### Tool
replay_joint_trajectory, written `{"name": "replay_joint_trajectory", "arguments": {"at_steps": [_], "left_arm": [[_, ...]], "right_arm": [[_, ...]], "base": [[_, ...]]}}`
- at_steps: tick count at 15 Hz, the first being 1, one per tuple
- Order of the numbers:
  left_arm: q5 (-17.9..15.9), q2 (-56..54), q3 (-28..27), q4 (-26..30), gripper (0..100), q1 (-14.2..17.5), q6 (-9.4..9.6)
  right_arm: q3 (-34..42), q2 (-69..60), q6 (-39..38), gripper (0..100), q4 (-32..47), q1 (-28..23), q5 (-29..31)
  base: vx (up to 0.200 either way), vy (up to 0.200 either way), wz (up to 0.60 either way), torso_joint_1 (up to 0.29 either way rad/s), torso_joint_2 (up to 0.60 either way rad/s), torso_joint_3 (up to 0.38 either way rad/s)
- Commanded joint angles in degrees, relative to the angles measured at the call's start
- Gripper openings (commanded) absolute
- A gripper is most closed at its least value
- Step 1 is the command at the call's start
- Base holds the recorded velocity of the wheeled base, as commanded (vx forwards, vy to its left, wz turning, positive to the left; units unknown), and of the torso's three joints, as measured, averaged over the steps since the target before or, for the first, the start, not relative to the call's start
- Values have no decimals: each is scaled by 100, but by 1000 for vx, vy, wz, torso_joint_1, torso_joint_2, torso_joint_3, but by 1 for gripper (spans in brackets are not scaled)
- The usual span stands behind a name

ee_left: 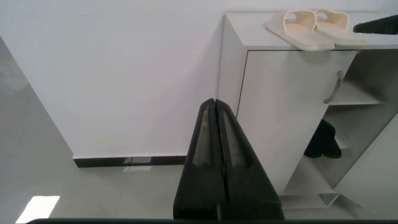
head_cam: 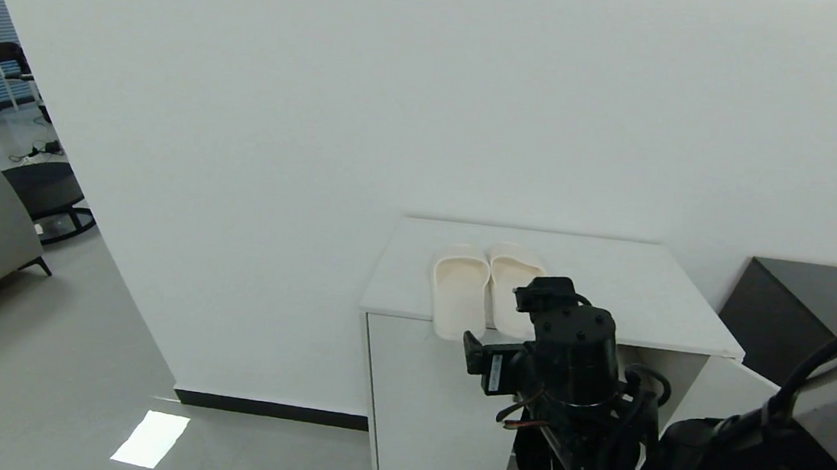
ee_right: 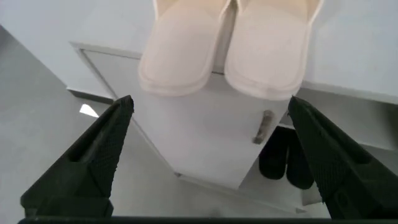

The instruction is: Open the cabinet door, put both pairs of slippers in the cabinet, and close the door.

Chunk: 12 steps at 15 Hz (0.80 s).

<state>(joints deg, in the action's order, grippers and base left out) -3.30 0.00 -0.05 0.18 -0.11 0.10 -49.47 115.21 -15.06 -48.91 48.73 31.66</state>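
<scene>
A pair of cream slippers [head_cam: 486, 288] — smooth, moulded, rounded at the ends — was seen lying side by side on the flat white top of the cabinet [head_cam: 613, 284], the near ends jutting just over its front edge. The right pincer [ee_right: 210, 104] was held in front of them, its two dark, ribbed fingers [ee_right: 93, 162] spread wide with nothing between them. The left pincer [ee_left: 216, 155] was held well apart from the cabinet and lower than its top, its textured pads pressed flat together on nothing. The cabinet's left door [head_cam: 433, 405], a plain matt panel, was shut; the compartment beside it stood open. What the head view hid behind the right arm was shown by the wrist views — a slim curved metal handle [ee_right: 262, 126] at the door's edge, white shelves, and a pair of black slippers [ee_right: 286, 158] set on a lower shelf.
</scene>
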Motion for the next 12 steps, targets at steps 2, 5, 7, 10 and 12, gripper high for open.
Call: {"name": "replay_joint_trajectory", "arguments": {"at_steps": [2,5,7,10,12], "left_arm": [[-4,9,-4,-1,0,2,-1],[-4,9,5,-1,0,2,-1],[-4,9,5,-1,0,2,-1],[-4,9,-4,-1,0,2,-1],[-4,9,-4,-1,0,2,-10]], "right_arm": [[-160,291,126,100,-75,-47,-19],[-397,449,187,100,-75,-118,-28],[-546,572,222,100,-75,-179,-37],[-898,889,354,100,-57,-285,-99],[-1109,1135,424,100,-57,-399,-107]], "base": [[200,0,0,-7,-5,2],[200,0,0,12,4,1],[200,0,0,10,2,5],[133,0,0,5,3,0],[0,0,0,0,0,0]]}}
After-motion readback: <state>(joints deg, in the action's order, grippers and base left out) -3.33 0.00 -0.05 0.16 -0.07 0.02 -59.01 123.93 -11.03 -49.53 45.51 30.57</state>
